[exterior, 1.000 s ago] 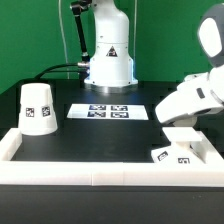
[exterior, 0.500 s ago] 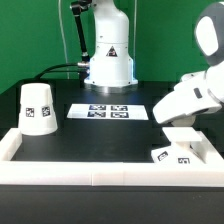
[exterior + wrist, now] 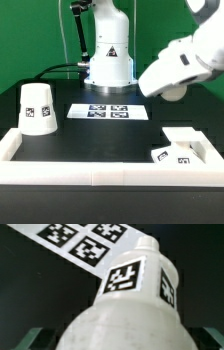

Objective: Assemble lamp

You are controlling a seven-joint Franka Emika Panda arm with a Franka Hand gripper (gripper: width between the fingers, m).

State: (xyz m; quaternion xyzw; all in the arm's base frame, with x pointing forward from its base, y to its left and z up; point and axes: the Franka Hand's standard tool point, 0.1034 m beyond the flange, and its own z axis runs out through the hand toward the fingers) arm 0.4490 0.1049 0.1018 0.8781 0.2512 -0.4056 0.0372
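Observation:
The white bulb [image 3: 125,297] fills the wrist view, with square tags on its neck. It sits between my gripper [image 3: 118,339] fingers, whose dark tips show on either side of its wide end. In the exterior view my gripper [image 3: 172,90] is raised above the table, right of the middle, with the bulb's rounded end [image 3: 176,93] showing under the hand. The flat square base [image 3: 180,150] lies at the exterior view's right, near the front rail. The tapered shade [image 3: 38,108] stands on the table at the exterior view's left.
The marker board [image 3: 108,111] lies in the middle of the black table, below and left of the gripper; it also shows in the wrist view [image 3: 85,238]. A white border rail [image 3: 100,172] runs along the front and sides. The robot's pedestal [image 3: 108,60] stands behind.
The arm has risen from low over the base at the exterior view's right and moved up and left, carrying the bulb. Base and shade have not moved.

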